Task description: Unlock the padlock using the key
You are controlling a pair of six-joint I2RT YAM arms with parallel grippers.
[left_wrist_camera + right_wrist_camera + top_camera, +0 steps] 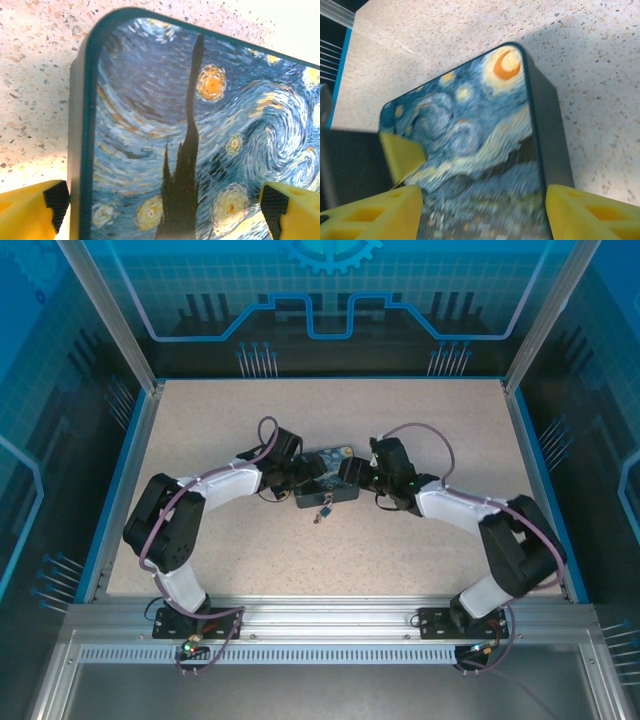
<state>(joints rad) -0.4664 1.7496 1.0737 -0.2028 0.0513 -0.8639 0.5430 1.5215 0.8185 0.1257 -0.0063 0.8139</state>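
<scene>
Painted box (pixel 328 475) closed, padlock (pixel 326 507) at near side

Padlock (pixel 324 506) lies on the table (pixel 430 540) just before the box (pixel 330 475)

Speckled tabletop (pixel 400 570), blue panelled walls (pixel 420 290)

Padlock (pixel 325 507) at painted box's (pixel 327 468) near edge
</scene>
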